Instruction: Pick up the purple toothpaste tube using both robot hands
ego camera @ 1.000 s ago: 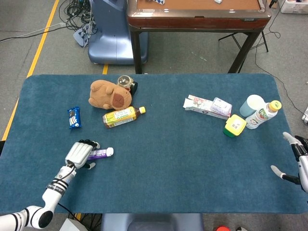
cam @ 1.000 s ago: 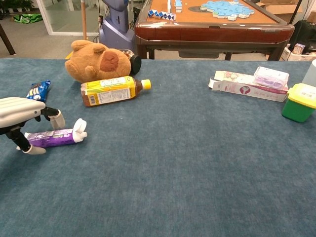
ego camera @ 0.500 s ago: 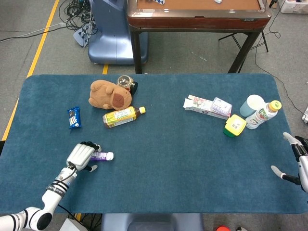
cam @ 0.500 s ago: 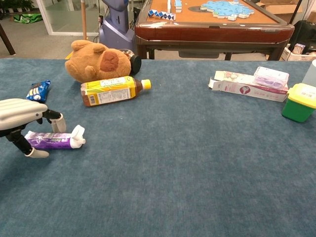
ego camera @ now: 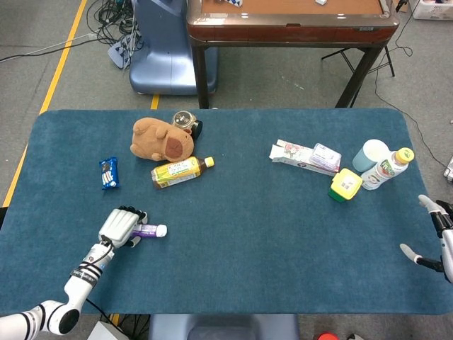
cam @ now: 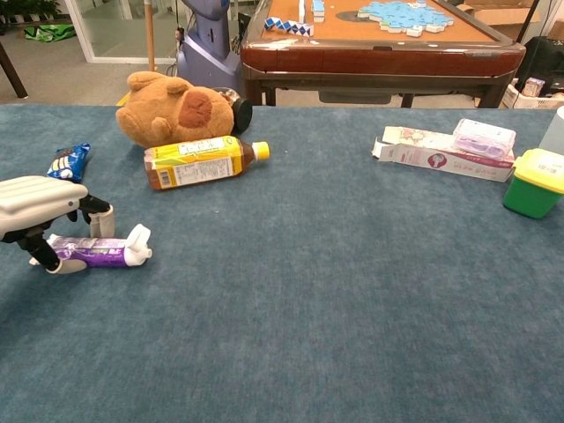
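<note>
Toothpaste, in a small purple tube (cam: 88, 252) with a white cap (cam: 138, 244), is lying flat on the blue table (ego camera: 248, 248) near its front left edge. The cap is pointing right, toward the table's middle.

Starting at the left, the left robot hand (cam: 35, 207) is arching over the tail end of the tube, palm down. Its fingertips (cam: 100, 222) are coming down on both sides of the tube, touching or almost touching it; the tube is on the cloth, not lifted. Whether the fingers are actually squeezing it cannot be told from either view.

Just behind that hand, a blue snack packet (ego camera: 107, 172) is lying on the cloth. Further back, a yellow drink bottle (ego camera: 179, 171) is resting on its side in front of a brown plush toy (ego camera: 161, 139).

Moving right across the bare middle, a flat carton (ego camera: 297, 155) is sitting with a small plastic pack (ego camera: 326, 155) on it, then a green and yellow tub (ego camera: 345, 185), a pale cup (ego camera: 371, 154) and an upright bottle (ego camera: 386, 169).

At the far right edge, the right robot hand (ego camera: 433, 234) is hanging with fingers spread, holding nothing, well apart from the tube.

The tube is probably light, soft and a little slick, so it is likely to dent or squirt away under a hard pinch. The firm spots are probably the stiff cap end and the crimped tail; one hand at each would be sensible.
</note>
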{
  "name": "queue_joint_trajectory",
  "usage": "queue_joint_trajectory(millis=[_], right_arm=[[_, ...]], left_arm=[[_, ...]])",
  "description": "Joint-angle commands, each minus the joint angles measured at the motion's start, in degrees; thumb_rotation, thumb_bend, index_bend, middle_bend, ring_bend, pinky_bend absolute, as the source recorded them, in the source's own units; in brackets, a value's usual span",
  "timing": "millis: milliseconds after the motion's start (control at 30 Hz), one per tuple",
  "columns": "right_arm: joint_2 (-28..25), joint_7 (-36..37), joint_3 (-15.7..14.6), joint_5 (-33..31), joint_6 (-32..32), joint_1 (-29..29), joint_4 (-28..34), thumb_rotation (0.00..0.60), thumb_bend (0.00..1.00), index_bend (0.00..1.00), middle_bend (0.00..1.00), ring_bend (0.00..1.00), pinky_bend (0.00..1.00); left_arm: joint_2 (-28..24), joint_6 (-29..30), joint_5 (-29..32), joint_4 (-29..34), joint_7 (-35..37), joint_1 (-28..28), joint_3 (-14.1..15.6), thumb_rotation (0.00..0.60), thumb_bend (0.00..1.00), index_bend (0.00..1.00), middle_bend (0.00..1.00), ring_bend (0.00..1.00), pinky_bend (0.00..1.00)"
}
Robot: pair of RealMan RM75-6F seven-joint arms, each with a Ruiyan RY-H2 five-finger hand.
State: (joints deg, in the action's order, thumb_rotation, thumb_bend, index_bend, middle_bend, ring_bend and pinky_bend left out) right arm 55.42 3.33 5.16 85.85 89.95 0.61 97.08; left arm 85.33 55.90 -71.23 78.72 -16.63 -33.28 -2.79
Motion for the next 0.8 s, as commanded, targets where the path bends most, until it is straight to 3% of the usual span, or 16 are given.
queue_joint_trajectory(millis=[33, 200, 500, 800], right_arm=[[-0.03, -0.03, -0.01, -0.01, -0.02, -0.02, 0.05, 0.600, 0.04, 0.12, 0.24, 0.15, 0.21], [-0.13, -0.17, -0.02, -0.06, 0.17, -0.19, 0.27, 0.600, 0.04, 0.12, 0.24, 0.15, 0.21], [-0.43, -0.77, -0.06, 0.49, 0.21, -0.09, 1.06, 0.600, 0.04, 0.12, 0.24, 0.15, 0.21], [-2.28, -2.67, -0.50, 3.41, -2.68, 2.24, 3.87, 0.600, 0.04, 0.12, 0.24, 0.15, 0.21]], left_arm=[[0.36, -0.05, -0.20, -0.66, 0.26, -0.04, -0.07, 0.600, 0.25, 0.42, 0.44, 0.30, 0.28], [1.07, -0.21, -0.57, -1.98, 2.02, -0.03, -0.34, 0.600, 0.27, 0.46, 0.47, 0.33, 0.29], [1.15, -1.05, -2.98, -5.18, 9.46, -0.14, -0.61, 0.600, 0.41, 0.54, 0.57, 0.41, 0.35], [-3.16, -0.62, -7.26, -3.37, 20.87, -1.11, -2.12, 0.600, 0.54, 0.60, 0.64, 0.46, 0.38]])
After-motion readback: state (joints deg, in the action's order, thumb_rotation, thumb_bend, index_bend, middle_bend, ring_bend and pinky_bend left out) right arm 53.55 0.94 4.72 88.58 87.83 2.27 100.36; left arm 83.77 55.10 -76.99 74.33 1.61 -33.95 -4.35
